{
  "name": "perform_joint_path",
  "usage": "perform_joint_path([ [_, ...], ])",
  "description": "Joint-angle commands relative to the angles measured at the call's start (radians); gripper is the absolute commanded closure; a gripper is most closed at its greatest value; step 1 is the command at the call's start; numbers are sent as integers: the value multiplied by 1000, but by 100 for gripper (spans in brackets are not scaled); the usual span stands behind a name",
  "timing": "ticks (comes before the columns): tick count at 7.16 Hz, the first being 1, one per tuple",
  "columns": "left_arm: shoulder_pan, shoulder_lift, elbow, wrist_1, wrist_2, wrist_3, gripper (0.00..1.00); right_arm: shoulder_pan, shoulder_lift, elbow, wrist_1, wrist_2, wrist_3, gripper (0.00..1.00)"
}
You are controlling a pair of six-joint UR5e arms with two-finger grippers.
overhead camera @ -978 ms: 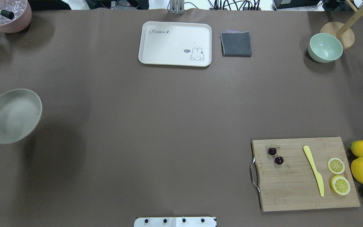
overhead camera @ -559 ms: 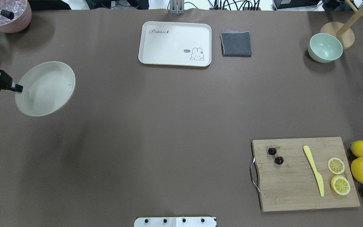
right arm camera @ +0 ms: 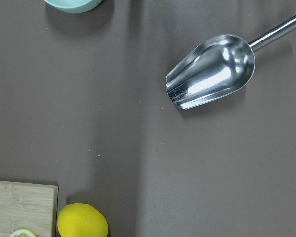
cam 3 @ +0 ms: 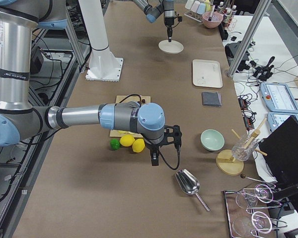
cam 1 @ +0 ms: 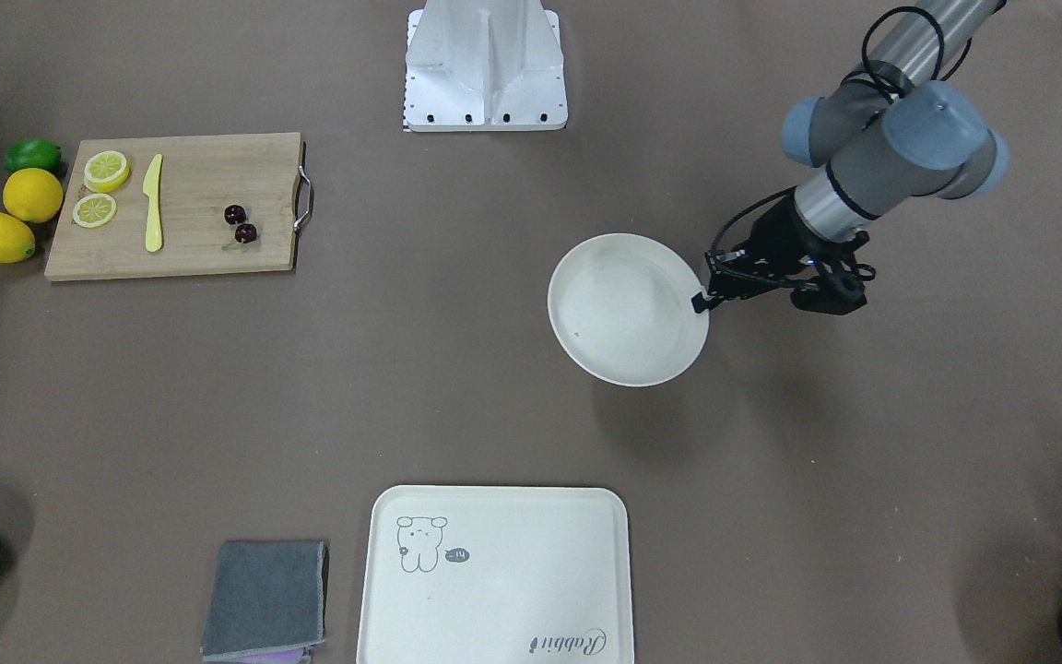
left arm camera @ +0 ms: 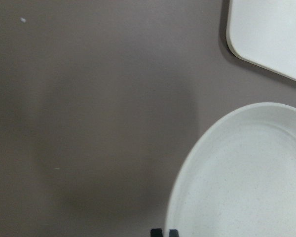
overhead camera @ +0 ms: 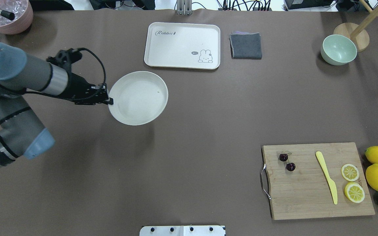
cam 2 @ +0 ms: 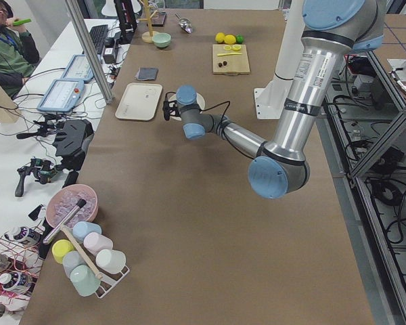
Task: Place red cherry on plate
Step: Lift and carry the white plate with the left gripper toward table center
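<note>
Overhead exterior shows the left jaws clenched on the near rim of the plate [overhead camera: 139, 98], which juts straight out ahead of them. To judge by its shadow, it is carried well clear of the desk [overhead camera: 189, 124]. The red cherries lie well apart from the jaws, far beyond the plate on the cutting board [overhead camera: 307, 193]. I'd keep the plate level, bring it toward the board and lower it flat before letting go, lest the pinched rim slip. A moment ago the plate hung by that view's left edge; now it has swung in beside the tray [overhead camera: 182, 42], and the cherries have not stirred. The right jaws are open.
</note>
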Motion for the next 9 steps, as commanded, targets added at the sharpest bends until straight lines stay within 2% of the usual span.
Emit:
perform_joint_path([
  [1, 195, -107, 5, 92, 222, -50, 100, -4, 2, -1, 0, 0, 7, 0],
  [2, 234, -124, 10, 133, 261, -60, 100, -5, 3, 1, 0, 0, 7, 0],
  [4, 270, -124, 19, 149, 275, -61, 100, -8, 3, 4, 0, 34, 7, 0],
  [5, 271, -123, 19, 150, 274, -61, 82, -23, 23, 11, 0, 35, 9, 0],
  [6, 270, -121, 18, 150, 282, -61, 3, -57, 35, 45, -2, 41, 30, 0],
  [7, 270, -123, 16, 152, 338, -59, 2, -156, 45, 97, 29, 54, 159, 0],
  [8, 247, -118, 14, 152, 348, -44, 2, -248, 45, 134, 140, 54, 297, 0],
  [9, 195, -95, 2, 166, 358, 64, 2, -363, 43, 151, 256, 42, 440, 0],
])
